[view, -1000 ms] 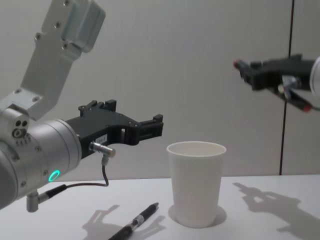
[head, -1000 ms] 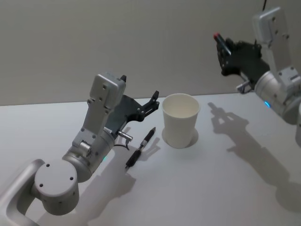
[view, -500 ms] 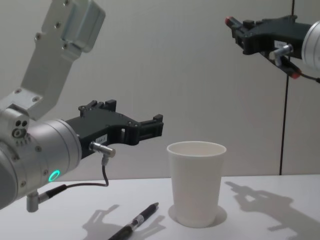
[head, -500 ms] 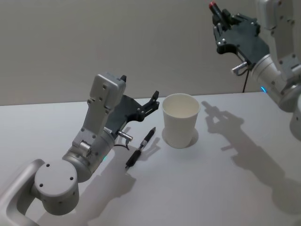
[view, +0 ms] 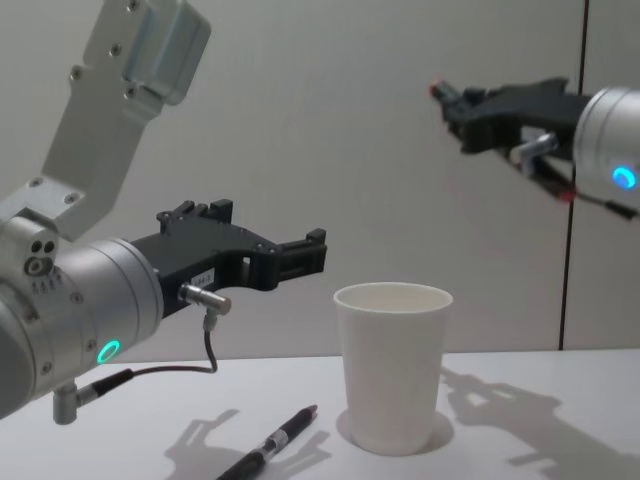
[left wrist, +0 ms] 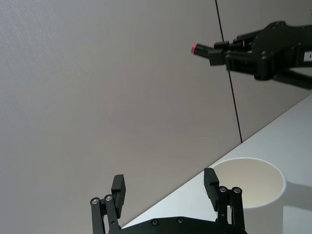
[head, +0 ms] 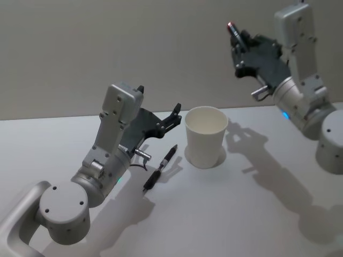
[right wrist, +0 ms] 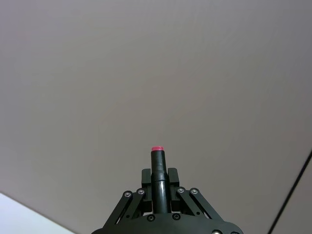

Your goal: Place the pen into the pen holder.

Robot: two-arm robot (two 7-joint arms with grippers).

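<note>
- The red-tipped pen [head: 233, 32] is at upper right, clamped in the right tool [head: 242, 48], above and right of the paper cup [head: 206, 140].
- The cup stands mid-frame on the surface [head: 257, 214]; a black pen [head: 161, 167] lies just left.
- The left tool [head: 174, 114] is spread wide by the rim.

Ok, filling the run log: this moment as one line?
right gripper: shut on red-tipped pen, high right of cup | left gripper: open, left of cup | second pen: on table left of cup
</note>
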